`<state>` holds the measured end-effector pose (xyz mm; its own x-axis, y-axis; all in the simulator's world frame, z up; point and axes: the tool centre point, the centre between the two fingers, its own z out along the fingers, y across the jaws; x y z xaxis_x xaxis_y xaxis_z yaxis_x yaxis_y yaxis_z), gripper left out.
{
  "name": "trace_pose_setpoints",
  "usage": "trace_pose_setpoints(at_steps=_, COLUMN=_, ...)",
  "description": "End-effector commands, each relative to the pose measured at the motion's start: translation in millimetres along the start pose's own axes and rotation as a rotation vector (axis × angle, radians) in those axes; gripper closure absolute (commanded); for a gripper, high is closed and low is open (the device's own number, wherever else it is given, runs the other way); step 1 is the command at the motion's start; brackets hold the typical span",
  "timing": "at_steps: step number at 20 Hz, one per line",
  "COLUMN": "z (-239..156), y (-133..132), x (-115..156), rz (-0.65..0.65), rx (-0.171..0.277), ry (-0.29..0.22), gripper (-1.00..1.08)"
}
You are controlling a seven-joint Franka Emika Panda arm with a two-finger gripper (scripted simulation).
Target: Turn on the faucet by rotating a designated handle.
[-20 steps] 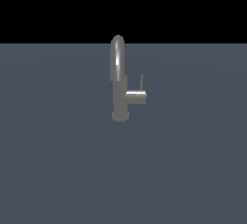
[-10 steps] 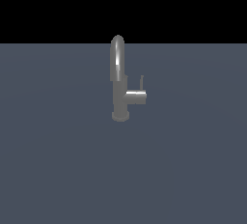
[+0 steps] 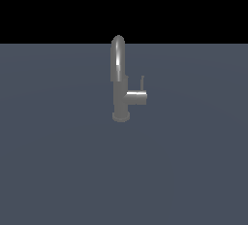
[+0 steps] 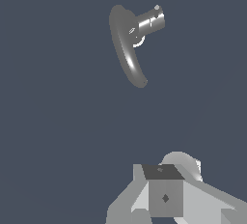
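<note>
In the exterior view, the faucet [image 3: 119, 90] stands alone on a plain grey-blue surface [image 3: 58, 170], about midway across and toward the far edge. Its arched spout rises from an upright body on a round base. The handle [image 3: 137, 97] juts sideways from the body toward the exterior view's right, with a thin lever pin standing up at its outer end. No arm or gripper shows here. Everything looks like rigid metal, fixed in place; the spout will not give, and only the handle should turn. The stub looks smooth and likely slippery, so the pin or the stub's outer end seems the best place to press or hook.

In the wrist view, the faucet [image 4: 126, 47] is seen from above, with the handle [image 4: 149, 21] pointing away from the spout's curve. The gripper [image 4: 164, 196] sits well apart from it, touching nothing; its body is visible but its fingertips are cut off, so I cannot tell how wide it stands.

No containers appear in either view.
</note>
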<state>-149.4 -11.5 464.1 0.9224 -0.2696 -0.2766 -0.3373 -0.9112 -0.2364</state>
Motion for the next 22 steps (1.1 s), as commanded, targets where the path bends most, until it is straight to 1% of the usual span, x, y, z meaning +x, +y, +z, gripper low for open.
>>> trace_pose_setpoints(at_steps=1, z=2.0, y=-1.3, x=15.7, rz=0.037, rx=0.034, ry=-0.036, gripper=1.08)
trace_pose_setpoints(at_steps=12, z=17.6, y=-1.2, x=84.6, rz=0.203, rx=0.191, ry=-0.202, gripper=1.08)
trace_pose_setpoints(at_steps=22, z=43.6, y=6.5, x=147.1, rz=0.362, rx=0.344, ry=-0.363, gripper=1.08)
